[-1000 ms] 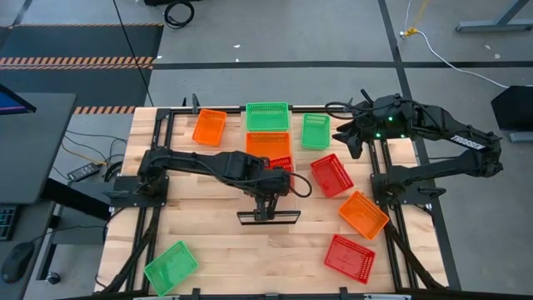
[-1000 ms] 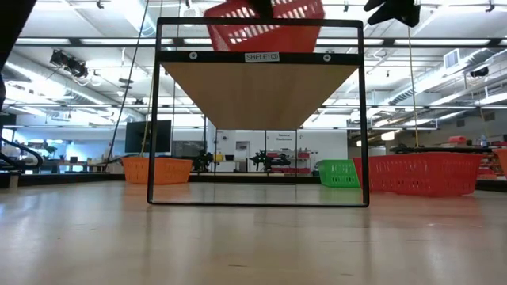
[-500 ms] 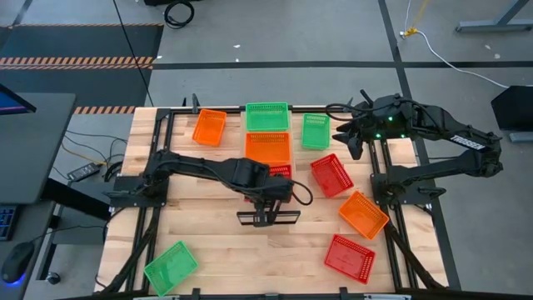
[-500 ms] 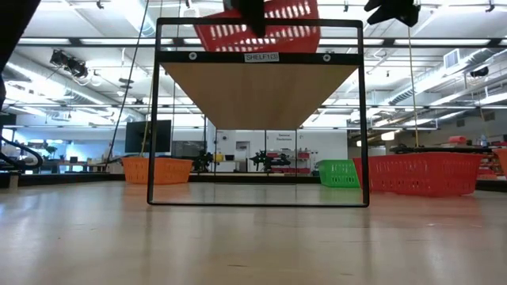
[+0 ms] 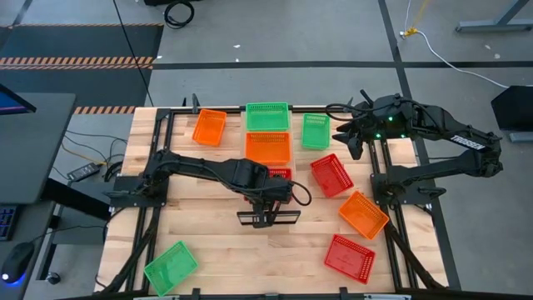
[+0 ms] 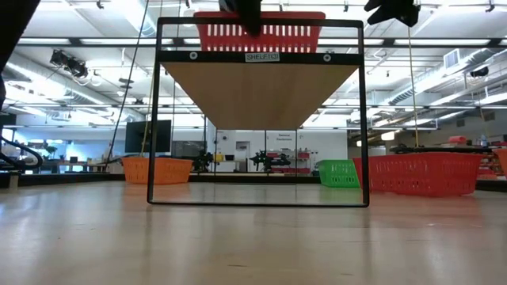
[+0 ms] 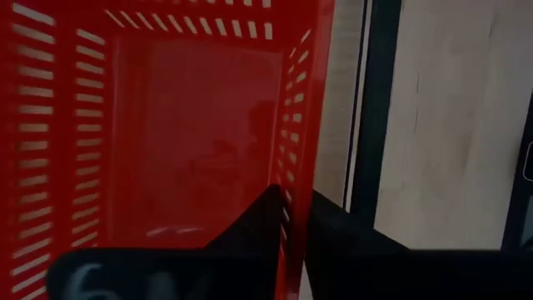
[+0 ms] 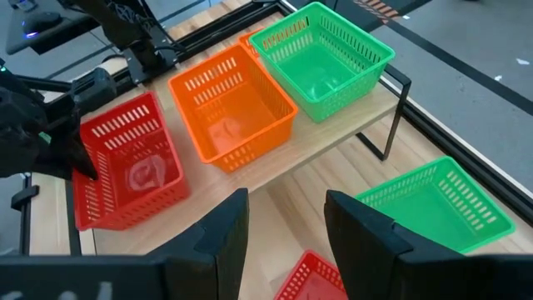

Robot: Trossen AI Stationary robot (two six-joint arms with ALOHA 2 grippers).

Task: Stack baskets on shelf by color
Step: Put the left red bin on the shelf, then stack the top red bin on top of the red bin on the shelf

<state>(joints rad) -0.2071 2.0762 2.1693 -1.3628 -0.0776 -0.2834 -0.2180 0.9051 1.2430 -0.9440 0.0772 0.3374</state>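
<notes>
Left gripper (image 7: 287, 221) straddles 1 wall of the red basket (image 7: 166, 125) on the shelf (image 6: 261, 87). I think its grip looks loosened. Right gripper (image 8: 283, 221) hangs open.

black cable (image 5: 178, 12) on floor | keyboard (image 5: 5, 222) | mouse (image 5: 17, 260)

Both robot arms are matte black, built of slim tubular links joined by rounded, bulkier joint housings. The left arm (image 5: 200, 167) trails a looping black cable near its wrist. The right arm (image 5: 450, 142) bears small green indicator lights and a white label strip along one link.
</notes>
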